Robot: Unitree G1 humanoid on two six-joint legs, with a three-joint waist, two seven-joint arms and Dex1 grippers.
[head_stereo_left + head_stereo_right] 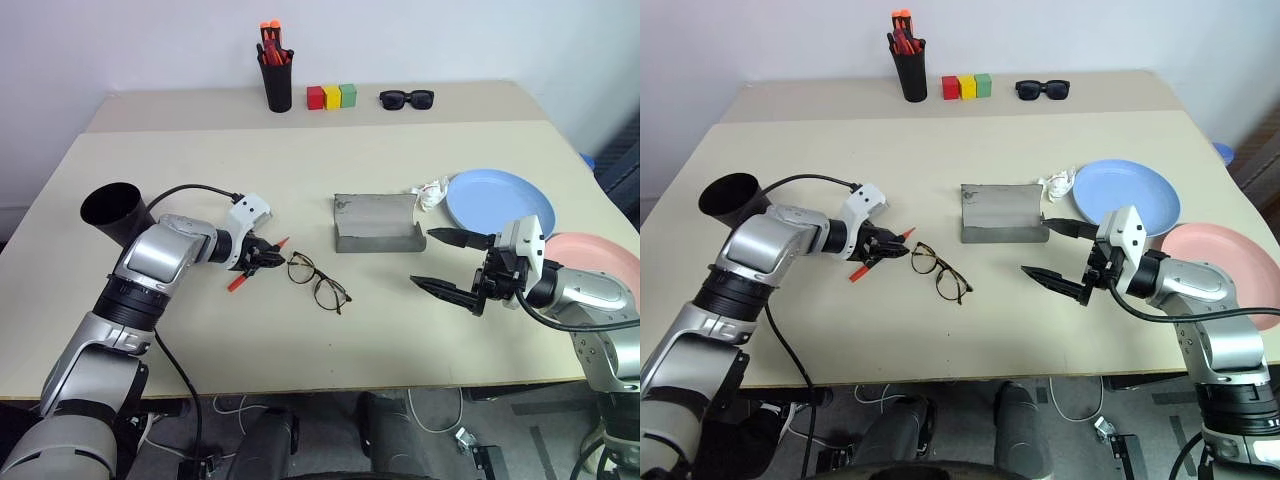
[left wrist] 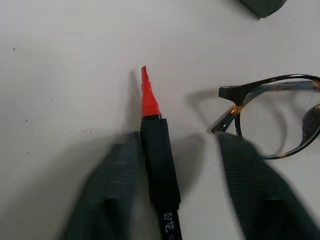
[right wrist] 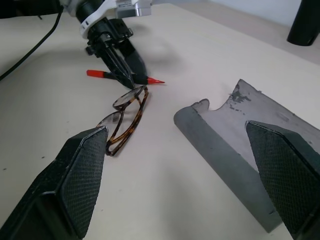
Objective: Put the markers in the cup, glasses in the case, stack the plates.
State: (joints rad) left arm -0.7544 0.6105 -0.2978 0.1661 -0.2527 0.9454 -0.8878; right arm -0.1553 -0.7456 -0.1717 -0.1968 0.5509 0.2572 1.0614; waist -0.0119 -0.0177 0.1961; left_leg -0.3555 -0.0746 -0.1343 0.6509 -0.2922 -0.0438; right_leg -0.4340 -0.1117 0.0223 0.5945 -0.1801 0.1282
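Case (image 1: pixel 375 224) lay open and empty mid-table, cup (image 1: pixel 111 209) near left edge, marker (image 3: pixel 125 76) left of glasses (image 1: pixel 318 281), tip toward case, left gripper (image 1: pixel 268 256) fingers straddled its barrel, not quite clamped, right gripper (image 1: pixel 445 262) spread wide, holding nothing.

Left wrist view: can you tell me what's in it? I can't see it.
A marker with a black barrel and a pointed red tip lies on a pale table, between the two dark fingers of the left pincer, close against one of them. Beside it lie glasses with a dark frame, and a grey case corner peeks in.
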